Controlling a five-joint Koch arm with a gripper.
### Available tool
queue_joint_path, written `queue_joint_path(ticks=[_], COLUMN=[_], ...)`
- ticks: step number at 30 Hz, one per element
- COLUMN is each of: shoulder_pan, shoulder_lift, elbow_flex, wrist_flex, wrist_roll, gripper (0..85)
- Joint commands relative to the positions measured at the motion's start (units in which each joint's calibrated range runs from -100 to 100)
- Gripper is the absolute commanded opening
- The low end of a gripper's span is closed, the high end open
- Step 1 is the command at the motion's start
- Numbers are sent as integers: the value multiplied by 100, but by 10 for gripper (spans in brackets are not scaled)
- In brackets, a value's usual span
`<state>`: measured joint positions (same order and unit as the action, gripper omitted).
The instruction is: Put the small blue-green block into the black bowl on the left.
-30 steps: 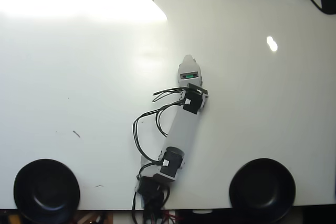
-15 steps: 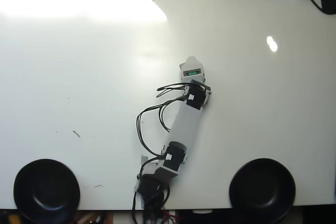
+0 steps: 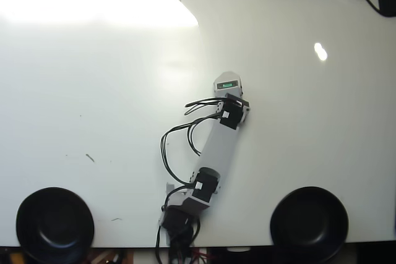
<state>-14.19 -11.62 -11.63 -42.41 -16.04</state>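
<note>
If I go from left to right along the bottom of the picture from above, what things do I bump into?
Black bowl → the robot arm's base → the other black bowl.

Glossy black bowl [image 3: 54, 224] (round, upright) sits at table's lower-left edge.

one camera only, an overhead view looking straight down on the white table [image 3: 93, 109] from well above. the arm [image 3: 213, 153] reaches up the frame from its base at the bottom edge. two black bowls sit at the lower corners, left [image 3: 54, 224] and right [image 3: 309, 222]. glare whitens the top left.
</note>
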Motion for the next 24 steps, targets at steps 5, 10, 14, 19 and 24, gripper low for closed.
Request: queue_joint_path(ticks=[5,10,14,19,24], shoulder_pan=[34,-10,-93,-137,-103], shoulder_lift=[-1,-54,-183,-279,-258], elbow_flex=[332,193,-75,-371,-389], wrist_flex=[29,-100,-108,127,240], wrist_roll=[-137,-274,-464,-752,-762], gripper=[507,499,487,486,433])
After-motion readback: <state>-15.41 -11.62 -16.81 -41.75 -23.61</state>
